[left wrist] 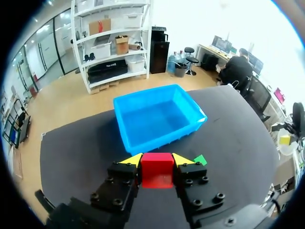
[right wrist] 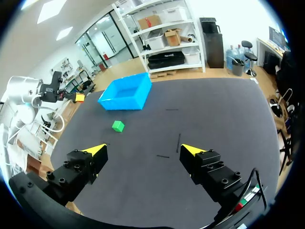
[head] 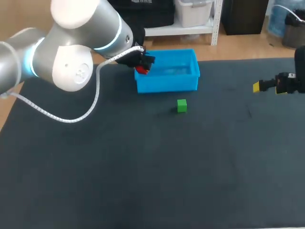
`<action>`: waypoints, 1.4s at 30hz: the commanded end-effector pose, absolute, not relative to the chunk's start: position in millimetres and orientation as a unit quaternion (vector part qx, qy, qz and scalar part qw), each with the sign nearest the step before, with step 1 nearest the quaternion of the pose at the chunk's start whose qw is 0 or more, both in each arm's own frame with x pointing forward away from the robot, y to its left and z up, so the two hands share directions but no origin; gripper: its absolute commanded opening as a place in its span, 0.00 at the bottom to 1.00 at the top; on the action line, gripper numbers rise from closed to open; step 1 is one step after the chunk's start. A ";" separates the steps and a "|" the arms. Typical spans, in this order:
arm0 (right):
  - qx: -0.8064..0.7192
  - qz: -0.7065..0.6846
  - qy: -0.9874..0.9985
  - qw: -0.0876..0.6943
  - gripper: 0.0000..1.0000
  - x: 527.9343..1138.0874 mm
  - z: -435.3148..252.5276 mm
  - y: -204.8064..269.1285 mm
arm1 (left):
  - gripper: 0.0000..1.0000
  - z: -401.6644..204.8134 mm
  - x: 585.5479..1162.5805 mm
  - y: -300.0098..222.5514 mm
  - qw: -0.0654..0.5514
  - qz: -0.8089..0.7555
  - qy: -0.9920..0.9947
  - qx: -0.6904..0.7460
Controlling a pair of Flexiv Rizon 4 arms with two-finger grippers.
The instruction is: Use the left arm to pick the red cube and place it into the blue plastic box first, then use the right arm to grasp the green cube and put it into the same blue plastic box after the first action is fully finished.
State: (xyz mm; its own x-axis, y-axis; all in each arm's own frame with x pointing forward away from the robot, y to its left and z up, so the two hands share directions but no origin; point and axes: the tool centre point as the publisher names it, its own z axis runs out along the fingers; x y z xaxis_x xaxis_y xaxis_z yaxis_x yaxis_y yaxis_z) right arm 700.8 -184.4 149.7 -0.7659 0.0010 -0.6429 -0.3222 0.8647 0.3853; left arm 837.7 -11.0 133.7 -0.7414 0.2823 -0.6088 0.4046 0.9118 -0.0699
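The left arm (head: pixel 71 52) comes in from the left side and reaches across to the left end of the blue plastic box (head: pixel 167 84). Its tool, the left tool (left wrist: pixel 158 160), is clamped on the red cube (left wrist: pixel 156 171). In the left wrist view both yellow-tipped fingers (left wrist: pixel 133 160) press against the cube from opposite sides, and the cube fills the gap between them. The box lies just ahead of the tool in that view, open side up, with its bare blue floor showing. From the head view the red cube (head: pixel 141 70) sits right at the box's left wall. Whether it is over the rim or just outside it, I cannot tell.

The green cube (head: pixel 181 106) rests on the dark counter (head: pixel 143 167), near the long front wall of the box but not touching it. It also peeks out beside one finger of the left tool in the left wrist view.

The right tool (right wrist: pixel 144 150) is over the right side of the counter, well apart from both the green cube and the box. Its two fingers stand wide apart with only bare counter between them. Ahead of it lie the green cube (right wrist: pixel 118 126) and, farther off, the blue plastic box (right wrist: pixel 125 93).
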 end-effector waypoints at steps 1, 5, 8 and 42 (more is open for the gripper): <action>-0.089 0.244 0.907 0.330 1.00 700.5 149.9 -184.7 | 0.00 129.5 859.8 -15.8 0.303 -0.106 0.927 0.191; -0.089 0.244 0.907 0.330 1.00 700.5 149.9 -184.7 | 0.00 125.6 874.9 -19.5 0.312 -0.121 0.921 0.202; -0.089 0.244 0.907 0.330 1.00 700.5 149.9 -184.7 | 0.00 121.9 885.2 -23.6 0.312 -0.123 0.919 0.209; -0.089 0.244 0.907 0.330 1.00 700.5 149.9 -184.7 | 0.00 66.3 956.3 -44.9 0.273 -0.121 0.931 0.212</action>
